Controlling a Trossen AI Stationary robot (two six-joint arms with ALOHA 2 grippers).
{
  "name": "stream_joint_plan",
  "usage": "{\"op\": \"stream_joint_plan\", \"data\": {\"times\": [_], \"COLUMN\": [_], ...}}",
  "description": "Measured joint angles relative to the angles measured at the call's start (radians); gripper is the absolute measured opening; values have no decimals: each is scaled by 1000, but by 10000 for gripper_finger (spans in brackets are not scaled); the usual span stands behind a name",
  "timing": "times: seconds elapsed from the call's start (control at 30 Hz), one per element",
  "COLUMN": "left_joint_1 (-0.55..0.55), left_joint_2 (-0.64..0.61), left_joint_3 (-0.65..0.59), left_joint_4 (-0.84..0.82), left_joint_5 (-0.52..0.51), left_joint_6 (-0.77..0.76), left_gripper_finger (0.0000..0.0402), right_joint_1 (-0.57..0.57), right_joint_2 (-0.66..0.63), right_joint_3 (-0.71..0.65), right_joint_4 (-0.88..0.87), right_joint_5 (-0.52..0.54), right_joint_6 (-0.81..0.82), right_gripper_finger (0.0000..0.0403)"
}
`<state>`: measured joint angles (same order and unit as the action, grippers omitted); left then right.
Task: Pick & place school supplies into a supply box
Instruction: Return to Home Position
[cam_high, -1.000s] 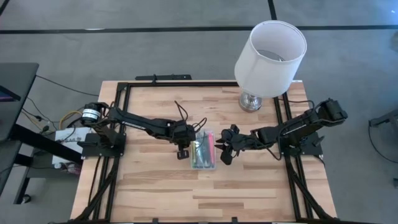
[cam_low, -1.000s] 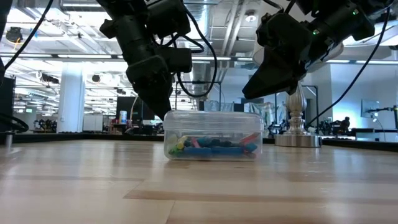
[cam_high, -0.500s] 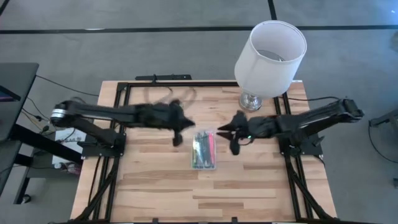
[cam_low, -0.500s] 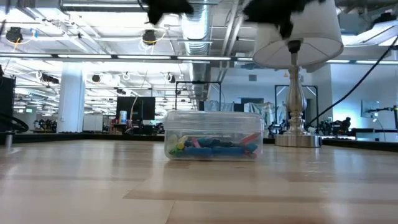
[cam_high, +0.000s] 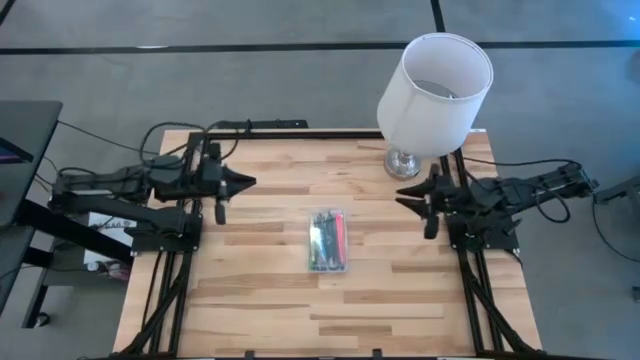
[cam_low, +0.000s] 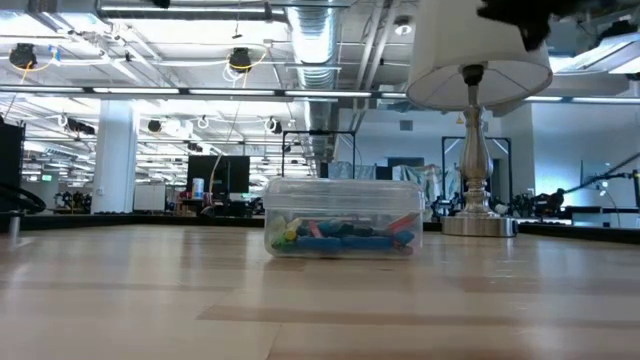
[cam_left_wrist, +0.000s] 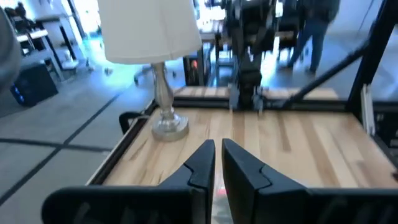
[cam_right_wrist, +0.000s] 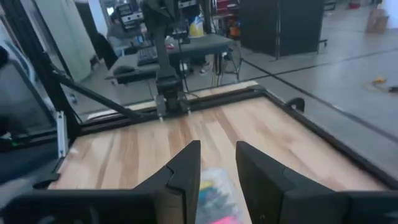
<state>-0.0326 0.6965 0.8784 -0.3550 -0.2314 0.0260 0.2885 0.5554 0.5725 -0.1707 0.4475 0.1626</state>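
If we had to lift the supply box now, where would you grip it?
Probably across the supply box's two long sides, near the middle, coming straight down. It lies flat with its lid on; its narrow width suits the fingers, and both long sides are clear.

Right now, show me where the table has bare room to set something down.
Free: the wide strip between the supply box and the table's near edge, and the wood on either side of the box, towards the left gripper and the right gripper. Crowded: the far right corner, where the lamp stands.
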Motion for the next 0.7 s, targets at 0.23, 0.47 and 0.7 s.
{"op": "stream_joint_plan", "data": {"times": [0.23,0.47,0.7], "left_joint_1": [0,-2,-2], "left_joint_2": [-276,-497,-645], "left_joint_3": [-415,-628,-689], "left_joint_4": [323,374,367], "left_joint_5": [-17,-4,7], "left_joint_6": [-124,-279,-282], "left_gripper_finger": [24,24,24], "right_joint_1": [2,13,10], "right_joint_2": [-290,-538,-537], "right_joint_3": [-227,-341,-371], "right_joint_4": [29,12,12], "right_joint_5": [-1,-2,-2], "right_joint_6": [88,100,143], "right_gripper_finger": [98,98,98]}}
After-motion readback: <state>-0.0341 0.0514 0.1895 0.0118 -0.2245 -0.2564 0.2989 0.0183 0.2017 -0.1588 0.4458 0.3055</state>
